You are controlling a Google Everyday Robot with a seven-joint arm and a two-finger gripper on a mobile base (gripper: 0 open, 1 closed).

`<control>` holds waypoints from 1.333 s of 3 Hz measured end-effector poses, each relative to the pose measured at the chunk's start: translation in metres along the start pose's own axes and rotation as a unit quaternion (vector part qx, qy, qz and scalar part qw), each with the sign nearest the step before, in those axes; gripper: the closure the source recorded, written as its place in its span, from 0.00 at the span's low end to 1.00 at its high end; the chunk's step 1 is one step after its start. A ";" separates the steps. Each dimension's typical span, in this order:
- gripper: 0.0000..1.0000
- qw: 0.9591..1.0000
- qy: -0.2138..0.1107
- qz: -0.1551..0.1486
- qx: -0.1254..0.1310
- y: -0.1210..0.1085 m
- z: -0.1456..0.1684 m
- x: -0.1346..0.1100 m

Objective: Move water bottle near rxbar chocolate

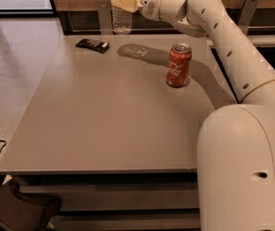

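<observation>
The water bottle (121, 19) is clear ribbed plastic and stands upright at the table's far edge; its top is cut off by the frame. My gripper (123, 2) is shut on the bottle's upper part and holds it just above the table top. The rxbar chocolate (93, 44), a flat black bar, lies on the table to the front left of the bottle, a short gap away. My arm's shadow falls on the table to the right of the bar.
A red soda can (178, 65) stands upright on the grey table (104, 124), right of centre, under my arm (224, 28). A wooden wall and a rail run behind the table's far edge. A dark bag (17, 213) lies on the floor at the front left.
</observation>
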State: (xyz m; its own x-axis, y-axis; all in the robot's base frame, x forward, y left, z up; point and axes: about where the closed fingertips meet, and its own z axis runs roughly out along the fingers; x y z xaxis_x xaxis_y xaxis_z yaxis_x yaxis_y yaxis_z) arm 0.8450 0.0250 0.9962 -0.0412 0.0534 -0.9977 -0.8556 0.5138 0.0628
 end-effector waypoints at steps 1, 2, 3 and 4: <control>1.00 1.000 0.001 -0.008 0.008 -0.016 -0.002 -0.005; 1.00 1.000 0.001 -0.018 0.015 -0.020 0.001 -0.005; 1.00 1.000 0.011 -0.017 0.023 -0.018 0.004 0.006; 1.00 0.999 0.021 -0.011 0.036 -0.015 0.008 0.022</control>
State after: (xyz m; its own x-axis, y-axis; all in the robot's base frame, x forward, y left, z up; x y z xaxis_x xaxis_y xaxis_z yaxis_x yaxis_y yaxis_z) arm 0.8612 0.0252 0.9736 -0.0448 0.0059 -0.9990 -0.8176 0.5744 0.0400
